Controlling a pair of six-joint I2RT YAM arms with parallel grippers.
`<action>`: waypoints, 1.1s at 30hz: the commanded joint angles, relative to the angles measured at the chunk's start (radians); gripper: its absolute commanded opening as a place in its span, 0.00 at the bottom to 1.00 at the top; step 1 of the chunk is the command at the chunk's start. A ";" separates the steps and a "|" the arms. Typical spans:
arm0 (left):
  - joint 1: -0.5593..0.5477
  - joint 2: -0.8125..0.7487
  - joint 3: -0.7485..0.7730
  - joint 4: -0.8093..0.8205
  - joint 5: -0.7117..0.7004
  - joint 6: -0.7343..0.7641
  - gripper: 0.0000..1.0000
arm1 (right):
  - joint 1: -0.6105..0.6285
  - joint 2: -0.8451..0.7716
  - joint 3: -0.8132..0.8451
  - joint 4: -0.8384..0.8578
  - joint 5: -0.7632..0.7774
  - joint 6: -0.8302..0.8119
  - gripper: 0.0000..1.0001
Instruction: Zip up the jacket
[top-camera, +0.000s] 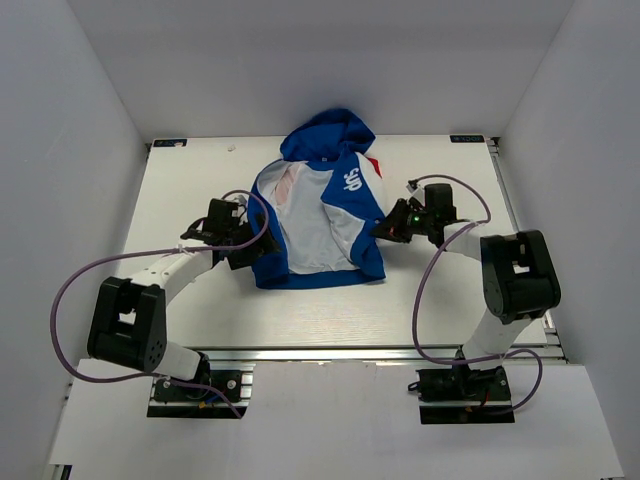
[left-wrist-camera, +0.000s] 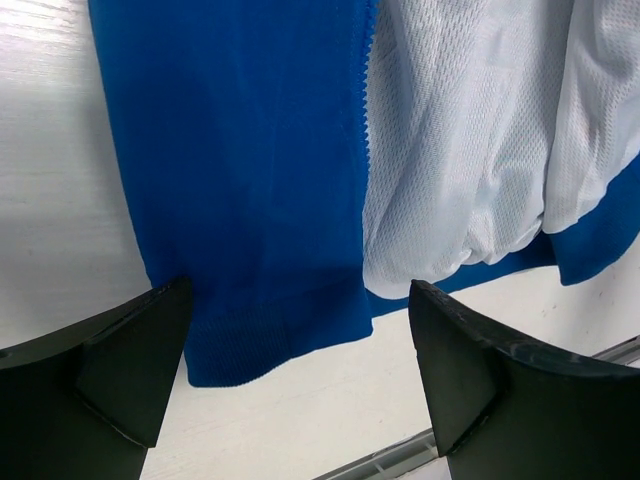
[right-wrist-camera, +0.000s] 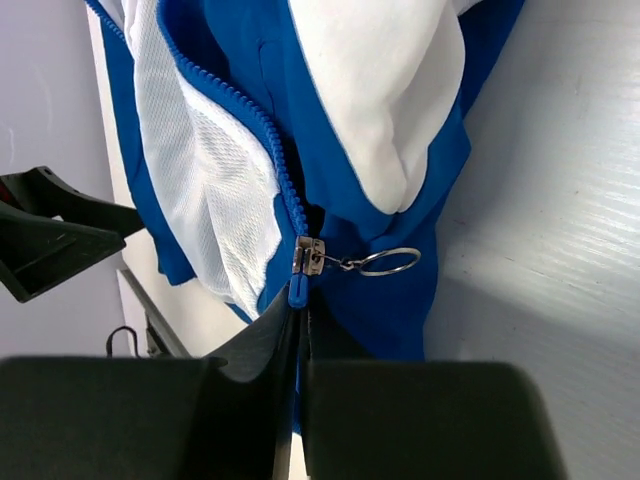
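Note:
The jacket (top-camera: 320, 215) lies unzipped in mid-table, hood at the far side, white mesh lining up. My left gripper (top-camera: 246, 252) is open at its lower left corner. In the left wrist view that gripper (left-wrist-camera: 298, 292) straddles the blue hem (left-wrist-camera: 270, 340), with the white lining (left-wrist-camera: 470, 130) to the right. My right gripper (top-camera: 384, 229) is at the jacket's lower right edge. In the right wrist view it (right-wrist-camera: 303, 312) is shut on the blue zipper tape just below the metal slider (right-wrist-camera: 307, 256), whose ring pull (right-wrist-camera: 388, 262) lies out to the right.
White walls enclose the table (top-camera: 200, 180) on three sides. A metal rail (top-camera: 380, 350) runs along its near edge. Purple cables (top-camera: 80, 290) loop from both arms. The left gripper's fingers (right-wrist-camera: 50, 240) show at the left edge of the right wrist view.

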 joint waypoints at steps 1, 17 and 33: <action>-0.005 0.000 0.021 0.026 0.030 0.008 0.98 | -0.004 -0.068 0.050 -0.008 0.031 -0.049 0.00; -0.005 -0.085 -0.005 0.011 0.023 0.040 0.98 | 0.011 -0.269 0.275 -0.622 0.478 -0.380 0.20; -0.005 -0.133 -0.023 -0.010 0.016 0.023 0.98 | -0.017 -0.185 0.147 -0.604 0.549 -0.255 0.73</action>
